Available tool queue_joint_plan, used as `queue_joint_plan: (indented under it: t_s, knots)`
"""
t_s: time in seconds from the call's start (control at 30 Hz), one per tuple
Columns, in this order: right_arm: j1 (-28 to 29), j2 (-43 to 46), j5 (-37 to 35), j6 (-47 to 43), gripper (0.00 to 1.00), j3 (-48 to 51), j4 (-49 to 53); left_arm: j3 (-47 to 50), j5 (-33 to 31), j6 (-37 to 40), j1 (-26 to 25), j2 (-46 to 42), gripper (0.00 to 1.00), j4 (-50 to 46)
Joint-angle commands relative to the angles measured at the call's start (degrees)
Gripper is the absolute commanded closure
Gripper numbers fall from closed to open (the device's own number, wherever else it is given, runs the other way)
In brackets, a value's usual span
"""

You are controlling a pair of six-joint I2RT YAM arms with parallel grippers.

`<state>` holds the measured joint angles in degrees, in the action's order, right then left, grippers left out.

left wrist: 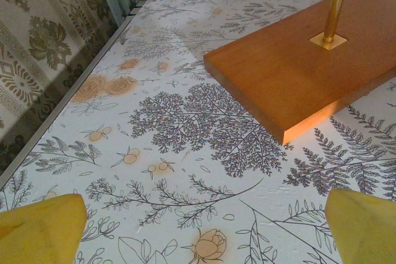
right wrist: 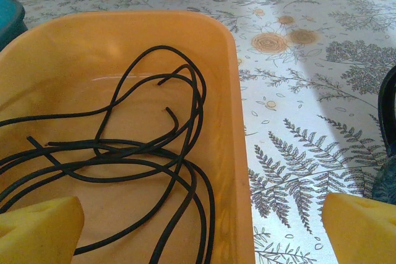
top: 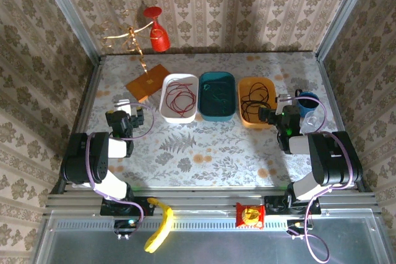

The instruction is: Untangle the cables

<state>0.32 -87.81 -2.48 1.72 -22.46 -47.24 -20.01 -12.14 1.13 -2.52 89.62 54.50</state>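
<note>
left claw (left wrist: pixel 203 230): open wide, holding nothing, low over bare table (left wrist: pixel 124 153).
wooden base (left wrist: pixel 297 72): ahead and to the right of this claw; a reach toward the trays would likely clip it or its brass rod (left wrist: pixel 337 1).
red cable (top: pixel 179 98): coiled alone in the white tray (top: pixel 179 120), well off to the left claw's right.
green-teal cable (top: pixel 218 94): faint inside the teal tray (top: pixel 218 117), between the two claws.
black cable (right wrist: pixel 185 153): overlapping loops just ahead of and below the right claw; a pinch here would probably lift several strands and tighten the tangle.
orange tray (right wrist: pixel 238 122): its wall runs between the pads, so closing may catch the rim and tip it.
right claw (right wrist: pixel 201 230): spread open, empty.
blue cup (top: pixel 307 98): just beside its right finger; a sideways swing could knock it.
</note>
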Motion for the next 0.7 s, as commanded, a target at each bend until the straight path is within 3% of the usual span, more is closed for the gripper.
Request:
queue_joint_plan:
  t_s: [0.0,0.67]
  knots:
    - [0.23,0.18,0.2,0.06,0.0,-1.19,-1.01,-0.82,0.63,0.61,0.33,-0.15,0.0,1.88]
    - [-1.33,-0.06,3.43,0.57,0.0,-1.31,-1.18,-0.91,0.72,0.53,0.33,-0.15,0.0,1.66]
